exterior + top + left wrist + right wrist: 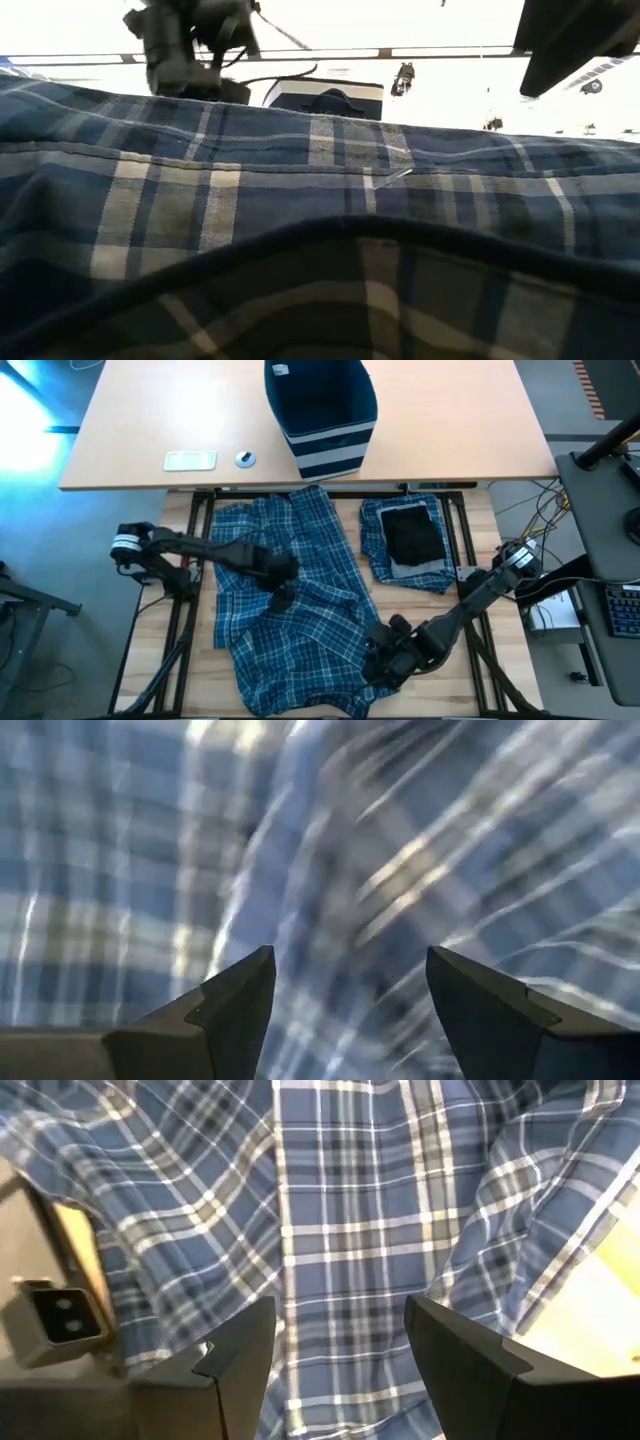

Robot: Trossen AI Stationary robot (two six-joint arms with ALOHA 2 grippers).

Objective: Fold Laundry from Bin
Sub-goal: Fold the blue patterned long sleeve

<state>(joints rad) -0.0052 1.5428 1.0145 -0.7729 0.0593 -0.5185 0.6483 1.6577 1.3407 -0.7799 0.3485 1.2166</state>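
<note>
On a pale wood table (480, 520), plaid trousers (300, 610) spread wide and rumpled. Over their middle, left gripper (283, 596), fingers parted, empty. Above their near edge, right gripper (385, 660), likewise parted, empty. Beyond, navy bin (320, 410) standing upright.

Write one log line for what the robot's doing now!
left gripper: open, over plaid garment | right gripper: open, at its near edge
</note>
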